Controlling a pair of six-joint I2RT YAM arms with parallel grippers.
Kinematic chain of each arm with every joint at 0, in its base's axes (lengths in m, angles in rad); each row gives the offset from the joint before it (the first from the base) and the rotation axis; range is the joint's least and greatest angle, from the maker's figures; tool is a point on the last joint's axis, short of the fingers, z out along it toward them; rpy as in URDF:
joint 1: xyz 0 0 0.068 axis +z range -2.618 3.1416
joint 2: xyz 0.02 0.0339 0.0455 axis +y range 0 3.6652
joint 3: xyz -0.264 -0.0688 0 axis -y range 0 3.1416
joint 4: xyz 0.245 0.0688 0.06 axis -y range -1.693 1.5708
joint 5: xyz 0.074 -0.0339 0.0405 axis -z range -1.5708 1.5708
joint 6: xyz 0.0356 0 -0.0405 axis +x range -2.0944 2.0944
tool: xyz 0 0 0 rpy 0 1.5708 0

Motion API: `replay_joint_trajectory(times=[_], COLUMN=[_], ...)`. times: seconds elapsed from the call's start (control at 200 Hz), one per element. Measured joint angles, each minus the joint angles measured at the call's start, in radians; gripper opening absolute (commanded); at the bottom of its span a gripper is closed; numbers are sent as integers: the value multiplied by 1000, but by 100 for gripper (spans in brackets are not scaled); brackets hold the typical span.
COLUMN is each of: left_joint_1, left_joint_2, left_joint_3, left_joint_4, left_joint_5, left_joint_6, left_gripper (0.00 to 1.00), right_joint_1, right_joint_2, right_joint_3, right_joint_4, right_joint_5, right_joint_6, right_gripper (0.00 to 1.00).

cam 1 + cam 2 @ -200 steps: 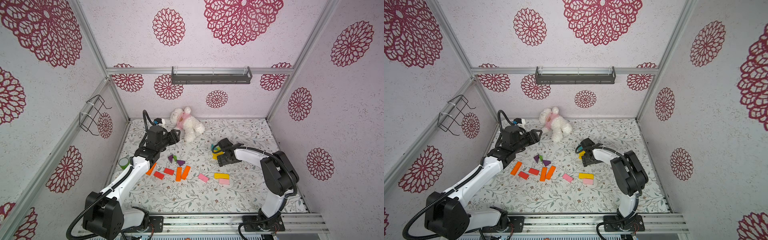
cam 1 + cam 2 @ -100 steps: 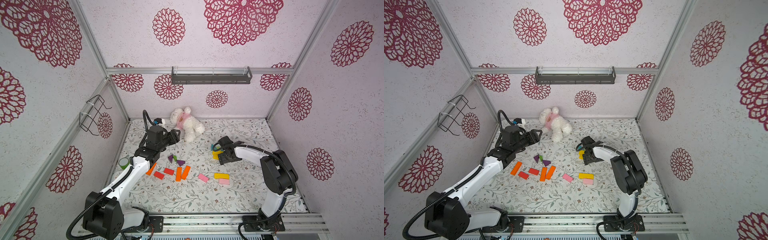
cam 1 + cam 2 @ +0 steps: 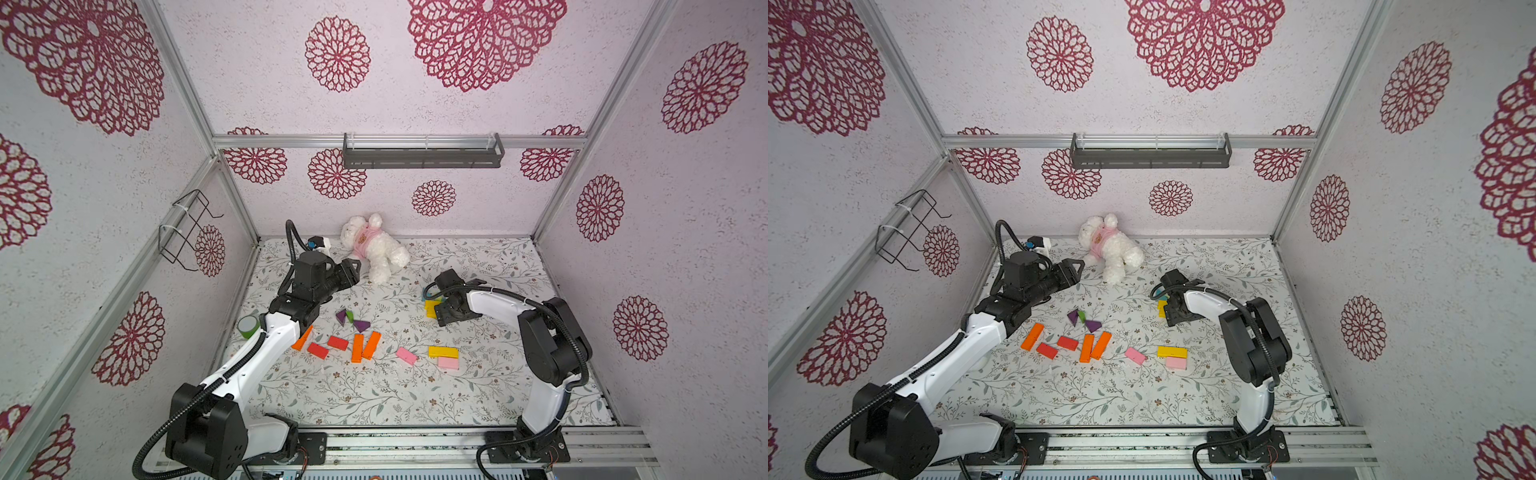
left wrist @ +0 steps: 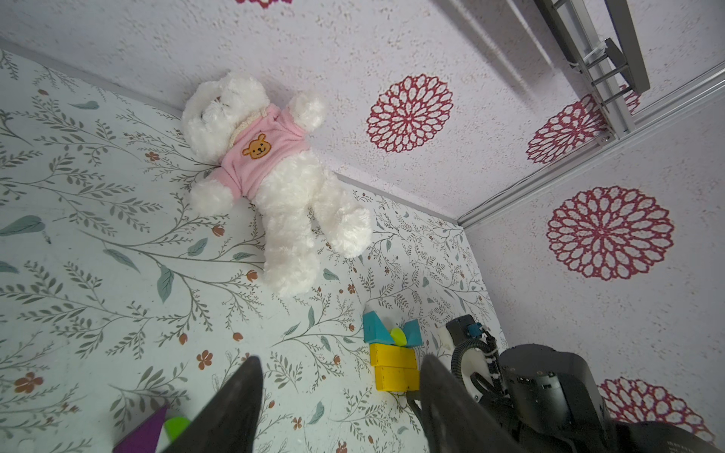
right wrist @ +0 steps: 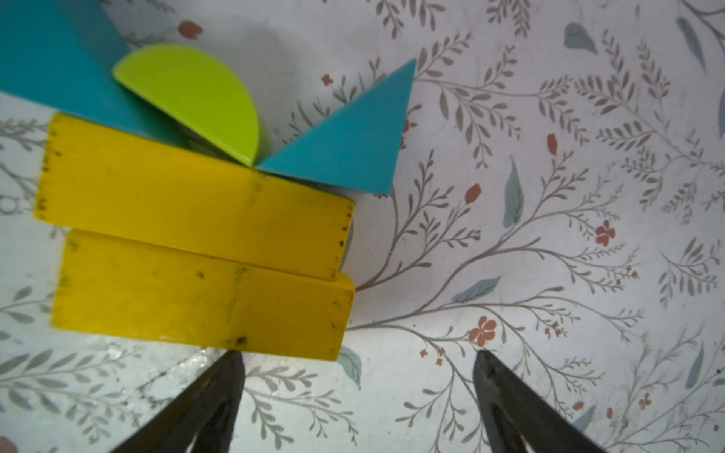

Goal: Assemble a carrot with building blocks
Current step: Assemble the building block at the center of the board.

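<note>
Right pincer (image 5: 357,355) has hardly moved this past second: gaping wide, empty, just off the two yellow bars (image 5: 196,219). Judged released; next, orange bars (image 3: 358,348) lie at their eight o'clock, well apart.

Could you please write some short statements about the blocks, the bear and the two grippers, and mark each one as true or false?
1. The right gripper is open and empty. True.
2. The two yellow bars near it touch along their long sides. True.
3. The bear stands upright. False: it lies on its back near the rear wall.
4. A lime piece sits between two teal triangles. True.
5. The left gripper holds a purple triangle. False: it is open and empty; the purple triangles lie on the table.
6. Three pink bars are in view. False: only two pink bars show.
</note>
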State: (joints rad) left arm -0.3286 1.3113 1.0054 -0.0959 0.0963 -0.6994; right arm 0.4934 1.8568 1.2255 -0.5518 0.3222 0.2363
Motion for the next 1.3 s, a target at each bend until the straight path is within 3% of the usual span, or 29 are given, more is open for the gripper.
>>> replay_joint_trajectory(times=[0.135,0.5,1.301], left_joint_1=[0,0,0], left_joint_2=[0,4,4], left_joint_3=[0,0,0], left_joint_4=[0,0,0], left_joint_5=[0,0,1], left_joint_6=[0,0,0], left_gripper=[65,65,65], right_joint_1=[-1,-58,-67], right_joint_2=[0,-59,-32], right_joint_3=[-4,-74,-64], right_joint_4=[8,131,216], right_joint_5=[-37,-322,-410], right_joint_6=[0,53,152], right_gripper=[92,98,96])
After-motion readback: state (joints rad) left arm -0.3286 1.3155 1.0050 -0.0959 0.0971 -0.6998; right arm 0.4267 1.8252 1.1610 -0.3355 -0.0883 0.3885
